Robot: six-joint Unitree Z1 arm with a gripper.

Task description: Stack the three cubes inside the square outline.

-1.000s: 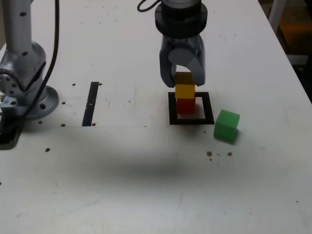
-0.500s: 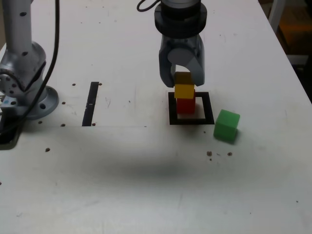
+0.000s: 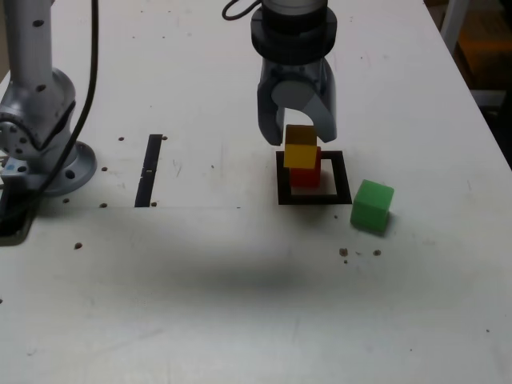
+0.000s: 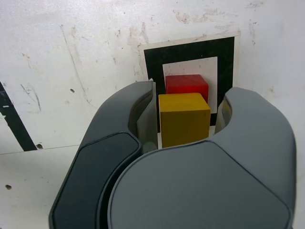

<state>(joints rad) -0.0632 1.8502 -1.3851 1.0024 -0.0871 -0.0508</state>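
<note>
A yellow cube (image 3: 300,153) sits on a red cube (image 3: 305,175) inside the black square outline (image 3: 313,197) on the white bench (image 3: 240,288). The grey pincer (image 3: 298,138) hangs straight above the stack with its jaws on either side of the yellow cube; the wrist view shows them parted a little, with thin gaps to the cube (image 4: 184,119), so nothing is gripped. The yellow cube sits slightly off-centre on the red one. A green cube (image 3: 372,206) rests on the bench just beside the outline, toward the exterior view's right.
</note>
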